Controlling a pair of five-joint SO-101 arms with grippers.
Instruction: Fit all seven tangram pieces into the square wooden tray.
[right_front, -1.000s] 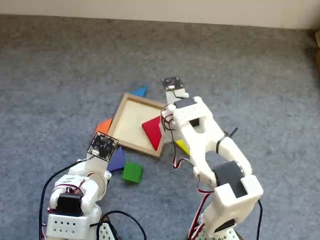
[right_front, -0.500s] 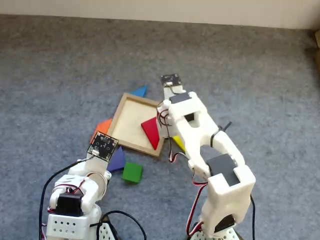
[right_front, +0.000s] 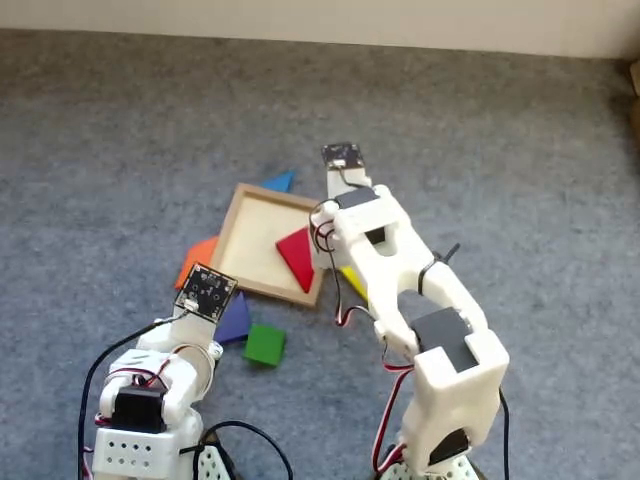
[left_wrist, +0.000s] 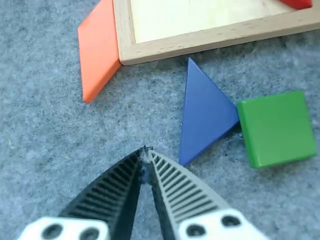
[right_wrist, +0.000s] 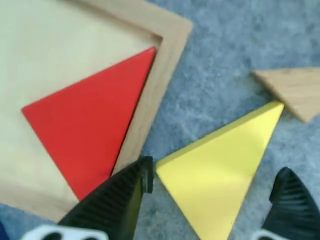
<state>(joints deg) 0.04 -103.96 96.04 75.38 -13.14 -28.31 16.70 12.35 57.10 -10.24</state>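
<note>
Fig. Tangram fit, early stage: one of seven pcs seated.

Square wooden tray (right_front: 262, 289) lies on grey carpet (right_front: 500, 120). Red triangle (right_front: 297, 255) is inside the tray, long edge along the rim on the right arm's side; seems flat.

The other six pcs lie outside the tray:
- Yellow triangle (right_wrist: 220, 165): just beyond that same rim, on carpet.
- Bare-wood triangle (right_wrist: 295, 90): a little farther out from the tray than the yellow one.
- Orange parallelogram (left_wrist: 100, 47): touching the rim near the corner by the left arm.
- Dark-blue triangle (left_wrist: 205, 112): just off the near rim, one tip close to it.
- Green square (left_wrist: 275, 127): touching the dark-blue triangle on its side toward the right arm.
- Light-blue triangle (right_front: 280, 183): just beyond the middle of the tray's far rim.

Right gripper (right_wrist: 216, 179): fingers spread wide, straddling the yellow triangle; contact w/ it can't be judged. Left gripper (left_wrist: 146, 150): fingers pressed together, nothing between them, low over carpet near the dark-blue triangle.

Risks (judgement):
- One right finger sits close to the tray rim (right_wrist: 160, 75), so closing or descending could snag it and shove the tray.
- The yellow triangle's edges slant, so a squeeze may squirt it out sideways.
- It is thin and low on soft pile, so the pads may skid over the top.
</note>
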